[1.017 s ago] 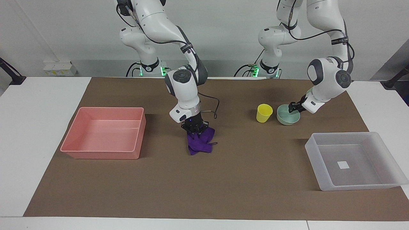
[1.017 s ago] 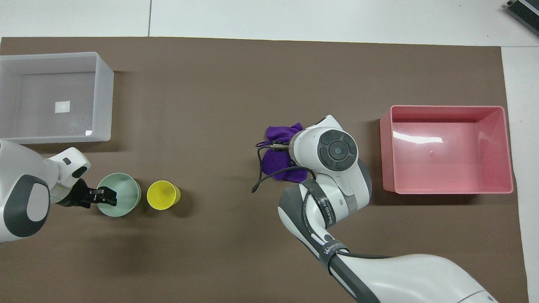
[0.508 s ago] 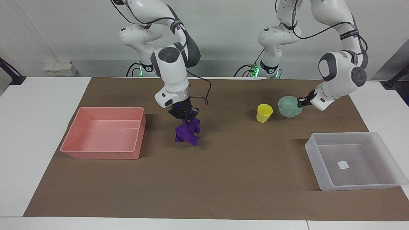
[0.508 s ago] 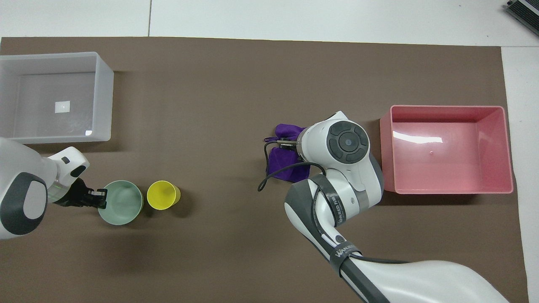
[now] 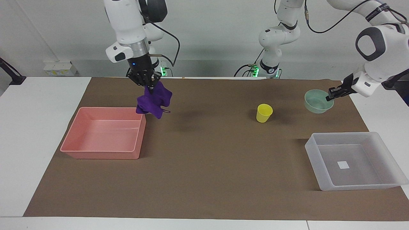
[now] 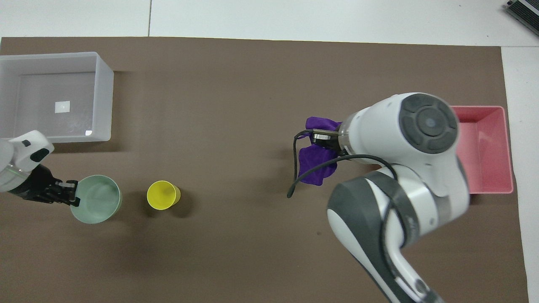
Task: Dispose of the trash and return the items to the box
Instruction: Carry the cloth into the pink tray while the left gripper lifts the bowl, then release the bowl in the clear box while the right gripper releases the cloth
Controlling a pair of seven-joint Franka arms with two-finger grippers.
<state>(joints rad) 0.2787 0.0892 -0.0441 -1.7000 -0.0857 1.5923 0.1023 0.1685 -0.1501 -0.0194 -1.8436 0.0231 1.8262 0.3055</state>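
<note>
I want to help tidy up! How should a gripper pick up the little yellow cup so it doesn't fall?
Probably by its rim. The yellow cup stands upright with its mouth open to the top, alone on the brown mat. Come straight down from above, one finger inside and one outside the wall, much as the left gripper holds the green bowl by its rim.

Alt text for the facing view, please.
The right hand holds a deep-purple cloth rag in the air by the pink rectangular bin, while the left hand carries a pale mint-green round bowl. A yellow plastic cup stands on the brown mat; the frosted-white bin is empty.
</note>
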